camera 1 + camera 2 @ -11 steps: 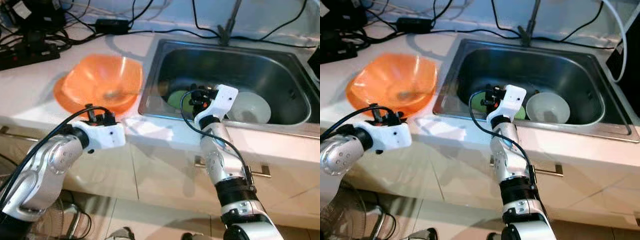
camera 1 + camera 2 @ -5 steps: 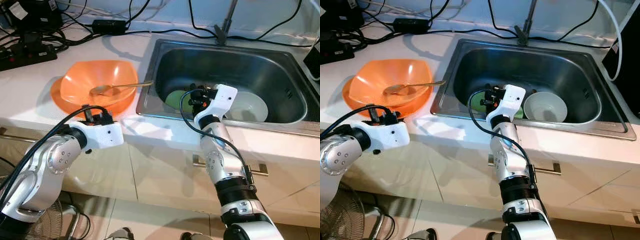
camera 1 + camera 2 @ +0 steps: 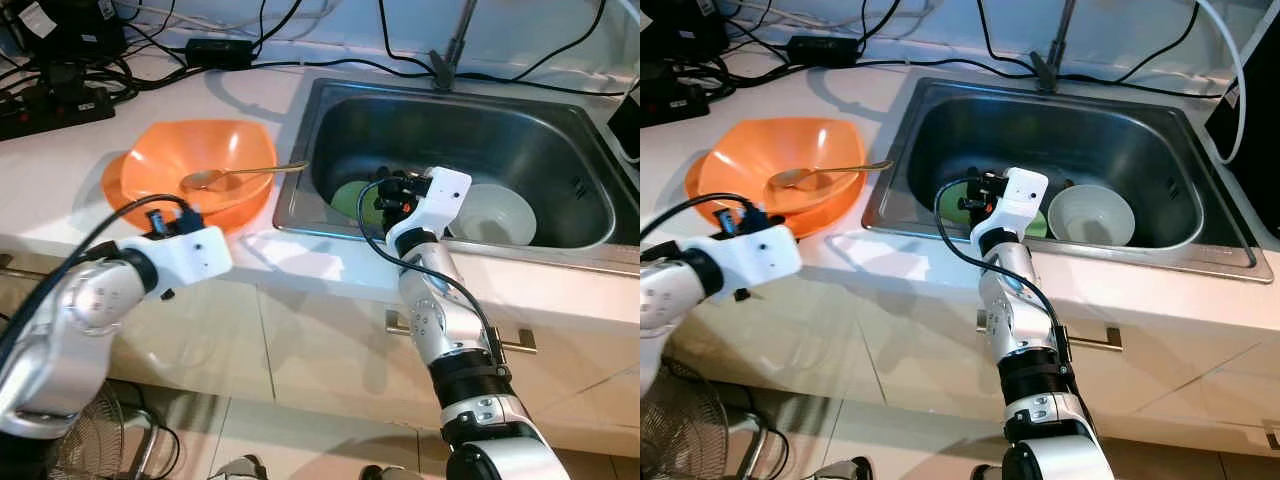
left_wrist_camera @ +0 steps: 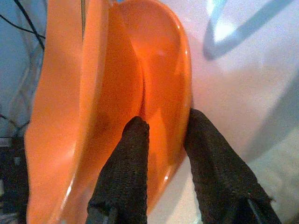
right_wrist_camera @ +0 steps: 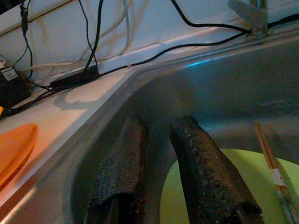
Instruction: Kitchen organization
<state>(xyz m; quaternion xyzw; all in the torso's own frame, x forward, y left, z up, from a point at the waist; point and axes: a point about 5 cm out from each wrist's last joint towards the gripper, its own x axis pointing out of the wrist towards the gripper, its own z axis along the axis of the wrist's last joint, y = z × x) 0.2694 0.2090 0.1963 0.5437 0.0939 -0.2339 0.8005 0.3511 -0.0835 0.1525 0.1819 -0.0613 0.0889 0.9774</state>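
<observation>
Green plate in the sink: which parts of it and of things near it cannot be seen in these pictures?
- Green plate: in both eye views the right claw and its wrist cover most of it.
- Chopsticks: cut off by the right wrist picture's edge.
- White bowl: its near side is hidden behind the sink front wall.

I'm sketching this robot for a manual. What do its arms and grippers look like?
Both arms are rounded silver metal segments with dimpled joint housings, ending in white boxy wrist blocks. Looping black cables run along each arm. The left gripper and right gripper each have two long black fingers with a knobbly textured surface. The right arm has black collar bands.
</observation>
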